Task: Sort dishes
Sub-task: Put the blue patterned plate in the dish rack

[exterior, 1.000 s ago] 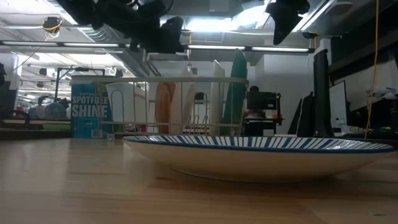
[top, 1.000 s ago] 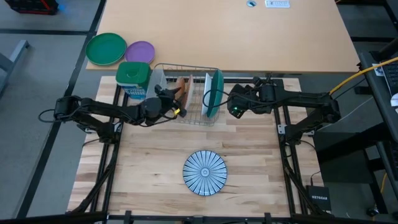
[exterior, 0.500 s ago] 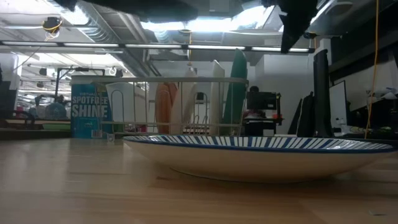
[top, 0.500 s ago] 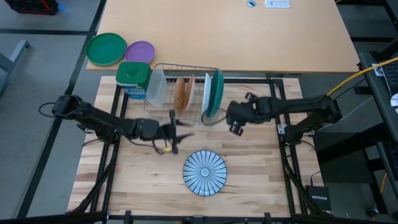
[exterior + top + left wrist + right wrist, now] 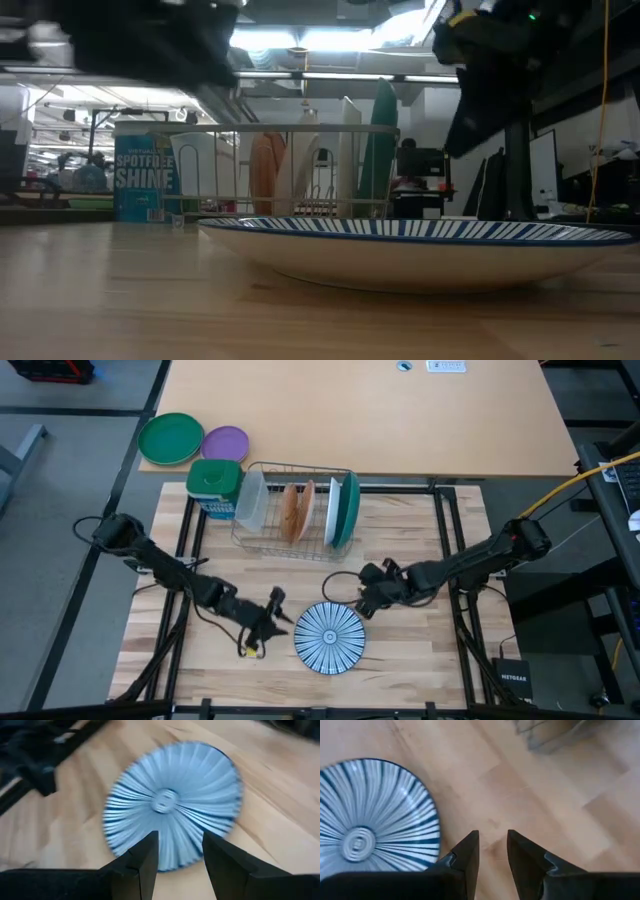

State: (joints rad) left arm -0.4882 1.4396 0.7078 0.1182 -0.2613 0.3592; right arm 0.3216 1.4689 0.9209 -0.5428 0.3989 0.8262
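Observation:
A white plate with blue radiating stripes (image 5: 330, 637) lies flat on the wooden table near its near edge; it also shows in the low view (image 5: 415, 245). A wire rack (image 5: 295, 510) at the far side holds a brown plate (image 5: 289, 512), an orange-red plate (image 5: 304, 506), a white plate (image 5: 330, 512) and a teal plate (image 5: 347, 510), all standing on edge. My left gripper (image 5: 282, 616) is open just left of the striped plate (image 5: 172, 805). My right gripper (image 5: 357, 603) is open just beyond the plate's far right rim (image 5: 375, 820). Both are empty.
A tub with a teal lid (image 5: 215, 488) stands left of the rack. A bright green plate (image 5: 170, 438) and a smaller purple plate (image 5: 225, 443) lie beyond the table's far left corner. Bare wood lies between the rack and the striped plate.
Both grippers have left the rack and gone toward the table's near edge and down toward the striped plate, the left one to its left side and the right one to its far right side. The plates in the rack stand as before.

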